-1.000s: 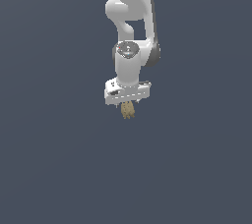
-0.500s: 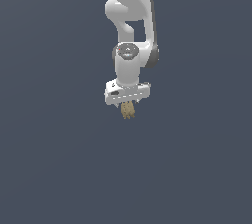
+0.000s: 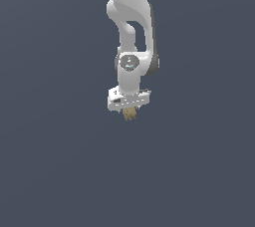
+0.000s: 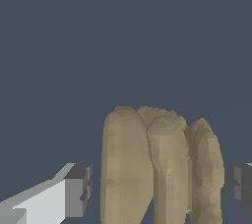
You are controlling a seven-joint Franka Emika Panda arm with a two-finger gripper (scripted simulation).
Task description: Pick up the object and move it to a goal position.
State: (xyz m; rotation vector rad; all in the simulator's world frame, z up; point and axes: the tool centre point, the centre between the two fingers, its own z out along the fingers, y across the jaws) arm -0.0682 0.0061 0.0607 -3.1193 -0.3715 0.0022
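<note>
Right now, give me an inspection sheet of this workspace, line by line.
Surface: plain dark grey-blue ground fills both views; no edge, table or marking seen.
Job's thing: the tan-brown lumpy object rests on the ground under the hand; in the wrist view it is ridged and sits between the fingers.
Clutter: nothing seen.
Hand: the white hand points down. In the wrist view a gap shows between one dark finger pad and the object; the other pad sits at the object's far side. Whether the pads clamp it cannot be told.
Cables: nothing seen.
Surroundings: only the white arm, coming down from the top of the exterior view; no goal marker seen.
</note>
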